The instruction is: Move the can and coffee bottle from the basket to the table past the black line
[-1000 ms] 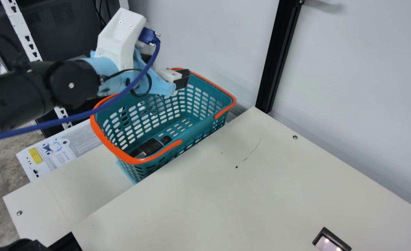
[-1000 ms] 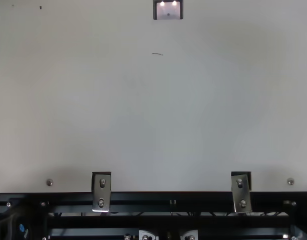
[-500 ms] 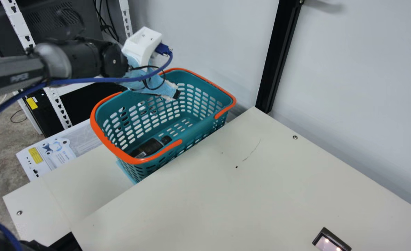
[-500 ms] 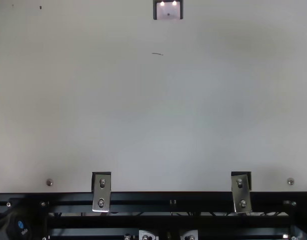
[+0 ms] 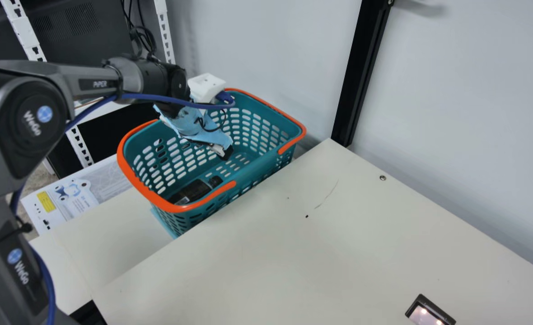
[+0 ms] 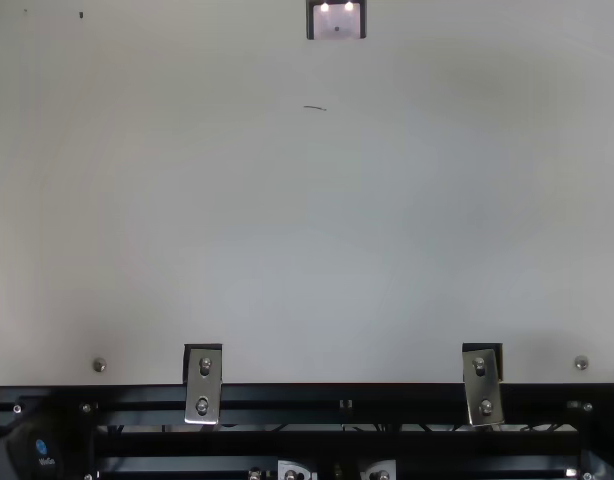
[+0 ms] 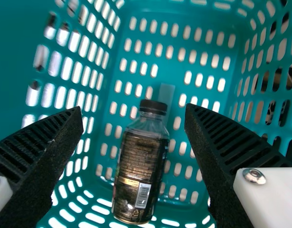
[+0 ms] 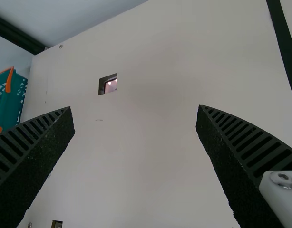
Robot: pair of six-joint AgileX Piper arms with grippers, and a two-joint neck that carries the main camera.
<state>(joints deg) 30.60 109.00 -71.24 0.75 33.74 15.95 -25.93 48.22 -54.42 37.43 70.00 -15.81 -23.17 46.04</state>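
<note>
You lower left gripper (image 7: 134, 108), spread, into basket (image 5: 266, 159) | bottle (image 5: 195, 190) at its seven o'clock, main view | pickup likely next

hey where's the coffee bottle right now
The coffee bottle is lying on the floor of the teal basket, seen in the main view at the basket's near left end, just inside the orange handle.

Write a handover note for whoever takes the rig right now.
Left end effector: open and empty, pointing down into the basket.
Right end effector: open and empty, above the table.
Coffee bottle: on its side on the basket floor, ungripped.
Done: I cannot tell whether the can has been moved.
To do: grip the bottle, lift it out and set it on the table past the black line.
</note>
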